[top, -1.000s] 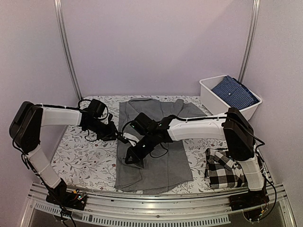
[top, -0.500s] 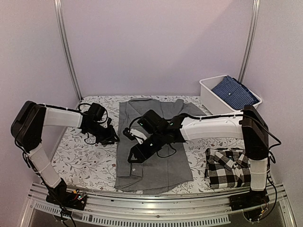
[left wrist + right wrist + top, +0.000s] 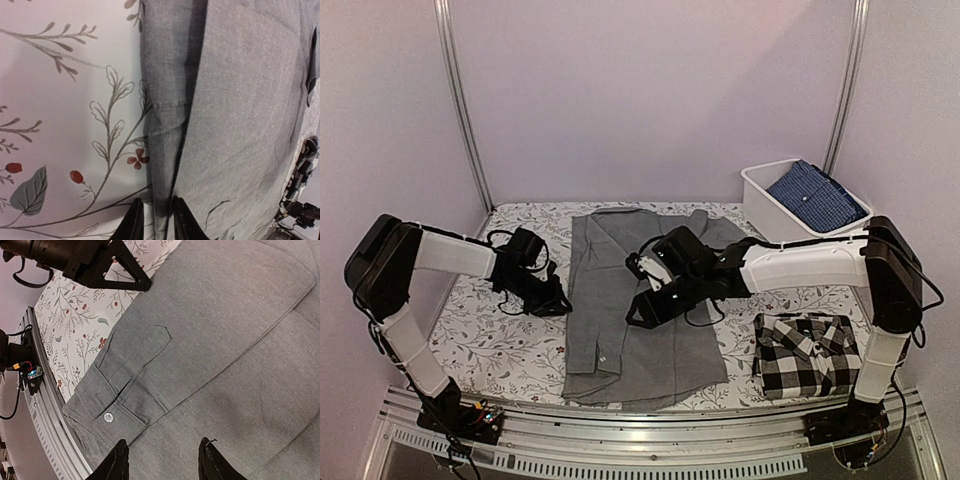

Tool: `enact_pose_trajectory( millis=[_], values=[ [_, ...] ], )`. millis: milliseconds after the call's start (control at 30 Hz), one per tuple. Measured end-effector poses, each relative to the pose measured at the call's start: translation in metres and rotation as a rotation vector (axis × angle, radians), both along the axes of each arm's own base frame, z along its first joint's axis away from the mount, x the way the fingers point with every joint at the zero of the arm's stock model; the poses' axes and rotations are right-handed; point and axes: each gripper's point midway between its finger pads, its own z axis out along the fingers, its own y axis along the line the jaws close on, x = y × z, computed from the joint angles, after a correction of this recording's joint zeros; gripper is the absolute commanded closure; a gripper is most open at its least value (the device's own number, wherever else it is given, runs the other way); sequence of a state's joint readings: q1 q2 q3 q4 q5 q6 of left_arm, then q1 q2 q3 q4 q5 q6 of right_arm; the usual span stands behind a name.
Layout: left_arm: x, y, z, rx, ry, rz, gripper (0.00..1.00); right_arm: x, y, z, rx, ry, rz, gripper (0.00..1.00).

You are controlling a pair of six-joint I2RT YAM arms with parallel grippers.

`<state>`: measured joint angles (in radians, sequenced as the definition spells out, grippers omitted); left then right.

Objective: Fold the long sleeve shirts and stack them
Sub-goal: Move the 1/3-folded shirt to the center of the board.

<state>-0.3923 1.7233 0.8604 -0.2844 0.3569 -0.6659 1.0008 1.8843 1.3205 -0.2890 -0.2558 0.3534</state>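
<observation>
Shirts on the table (image 3: 490, 340) number two. A grey shirt (image 3: 640, 340) lies flat mid-table, its long axis running away from the arms, and a checked shirt (image 3: 807, 355) sits folded at the near right. The left tool (image 3: 558, 303) straddles the grey shirt's left edge, fingers close; whether it is clamped I cannot tell. The right tool (image 3: 640, 314) hangs over the shirt's middle, fingers apart and empty. One blue garment (image 3: 815, 197) lies in one white bin (image 3: 760, 207).

The left arm (image 3: 450, 252) and right arm (image 3: 805, 265) have white-shelled links, bulky black joint housings, black wrists trailing looped black cables, and tapered black jaws.
</observation>
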Motion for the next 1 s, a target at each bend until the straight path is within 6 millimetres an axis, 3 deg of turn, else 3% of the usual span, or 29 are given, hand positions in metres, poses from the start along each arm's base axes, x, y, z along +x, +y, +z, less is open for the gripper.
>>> enact_pose_trajectory(
  millis=[167,467,633,833,1000],
  values=[
    [-0.004,-0.007,-0.004,-0.03,0.023,-0.004,1.0,0.014,-0.025,0.001,-0.007,-0.018,-0.091,0.53],
    [0.001,-0.002,-0.006,-0.007,0.032,-0.001,1.0,0.03,-0.05,0.014,0.009,-0.068,-0.199,0.52],
    [0.017,0.031,-0.006,0.096,0.012,0.043,1.0,0.043,-0.074,0.006,-0.017,-0.074,-0.283,0.52],
    [0.032,0.075,-0.006,0.167,0.011,0.12,1.0,0.063,-0.119,-0.012,-0.055,-0.047,-0.418,0.51],
    [0.034,0.086,-0.006,0.187,0.013,0.129,0.86,0.087,-0.153,-0.018,-0.061,-0.037,-0.534,0.49]
  ],
)
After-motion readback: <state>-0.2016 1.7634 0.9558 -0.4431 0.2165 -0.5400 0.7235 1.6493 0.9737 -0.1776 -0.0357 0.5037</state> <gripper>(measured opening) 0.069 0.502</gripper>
